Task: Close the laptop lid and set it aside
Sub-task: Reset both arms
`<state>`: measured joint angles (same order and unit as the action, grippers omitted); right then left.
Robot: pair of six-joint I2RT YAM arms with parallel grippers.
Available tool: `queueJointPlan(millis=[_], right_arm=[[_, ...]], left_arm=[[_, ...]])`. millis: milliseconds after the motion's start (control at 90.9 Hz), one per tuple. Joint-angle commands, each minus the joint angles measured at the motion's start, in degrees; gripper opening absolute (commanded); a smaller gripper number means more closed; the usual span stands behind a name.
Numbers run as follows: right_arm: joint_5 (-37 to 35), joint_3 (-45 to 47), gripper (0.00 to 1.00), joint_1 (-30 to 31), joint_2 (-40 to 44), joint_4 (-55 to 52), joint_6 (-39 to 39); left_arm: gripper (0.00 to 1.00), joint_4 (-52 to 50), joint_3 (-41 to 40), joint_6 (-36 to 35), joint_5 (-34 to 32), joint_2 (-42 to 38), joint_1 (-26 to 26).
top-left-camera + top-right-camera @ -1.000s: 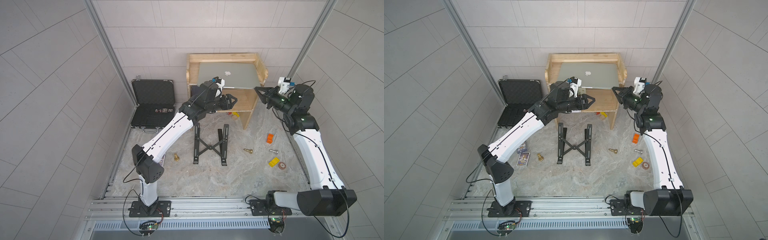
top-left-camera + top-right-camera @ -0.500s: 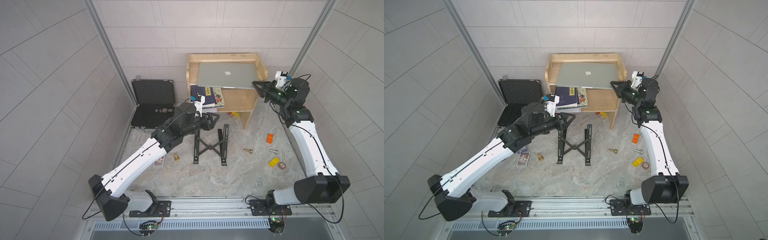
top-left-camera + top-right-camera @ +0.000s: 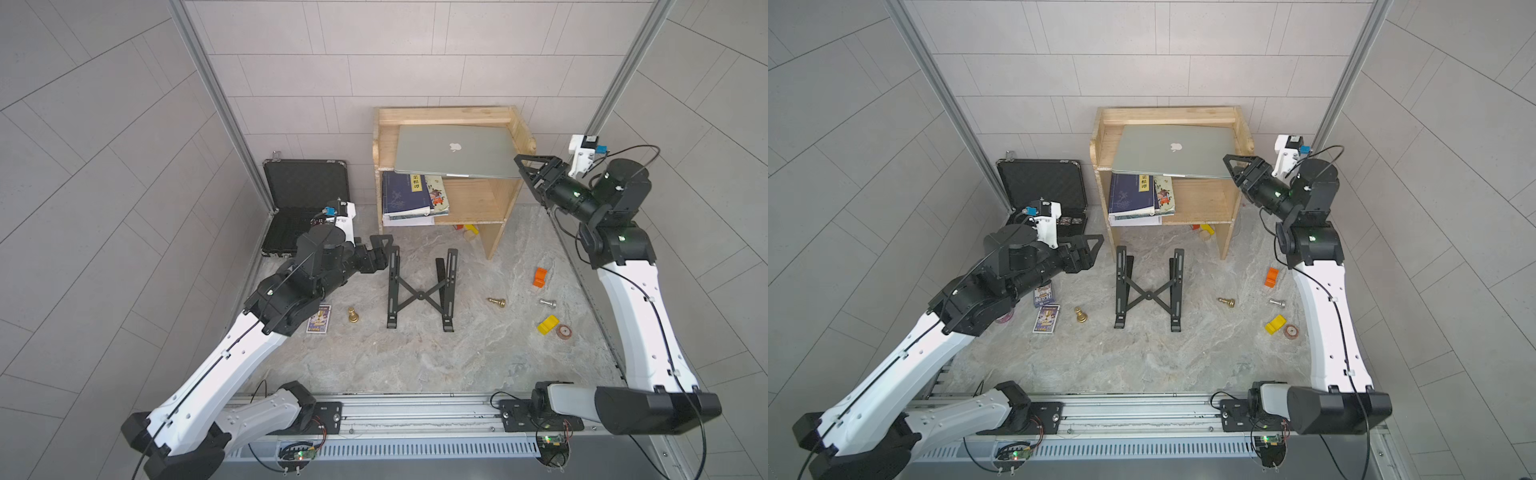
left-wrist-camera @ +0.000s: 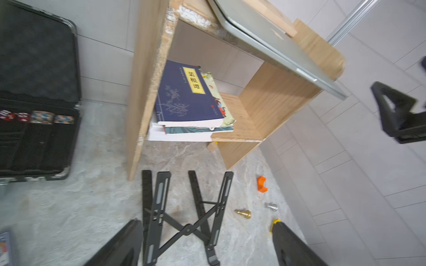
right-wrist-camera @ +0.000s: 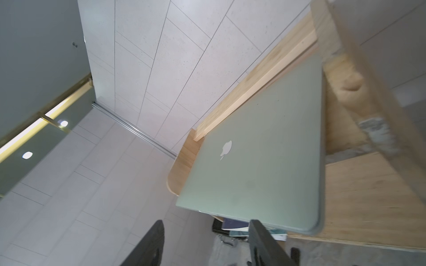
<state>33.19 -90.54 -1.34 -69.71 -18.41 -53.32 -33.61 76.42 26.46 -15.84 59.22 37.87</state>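
Left fingers (image 4: 119,246) and right fingers (image 5: 147,246) both spread empty, closed laptop (image 3: 453,160) atop wooden shelf (image 3: 473,197)

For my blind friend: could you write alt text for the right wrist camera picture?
A closed silver laptop with a white apple logo lies atop a wooden shelf, its near edge overhanging. The right gripper, open, is close to that edge.
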Motion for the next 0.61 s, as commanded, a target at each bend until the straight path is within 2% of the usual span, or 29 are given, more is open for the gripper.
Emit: queueJointPlan(millis=[0,132,209,275,363,440,594], right_arm=[[-10.4,5.5,0.72,0.2,7.6,-6.2,10.5],[-19.6,13.6,0.82,0.2,14.6,-8.8,17.0],[-23.8,18.1,0.9,0.1,18.7,-9.1,19.4],[-29.3,21.6,0.99,0.2,21.8,-9.7,18.3],[-34.2,26.4,1.0,0.2,25.5,-9.6,16.7],[-33.5,31.7,1.0,0.2,27.8,-5.4,19.4],[-36.8,42.7,1.0,0.7,26.3,2.9,23.1]], left_arm=[[0.96,-3.3,-0.2,-5.0,-7.3,-4.5,-0.2],[0.98,-2.0,-3.3,-5.6,-11.6,-10.3,-0.2],[0.98,2.0,-6.8,-11.0,-8.5,-14.0,-0.2],[0.98,4.0,-9.6,-13.8,-7.2,-16.4,-0.1],[1.0,2.8,-11.8,-14.8,-12.2,-15.6,-0.5],[1.0,3.8,-15.5,-15.9,-14.7,-14.3,-1.9],[1.0,12.7,-25.9,-9.8,-11.2,-12.8,-11.7]])
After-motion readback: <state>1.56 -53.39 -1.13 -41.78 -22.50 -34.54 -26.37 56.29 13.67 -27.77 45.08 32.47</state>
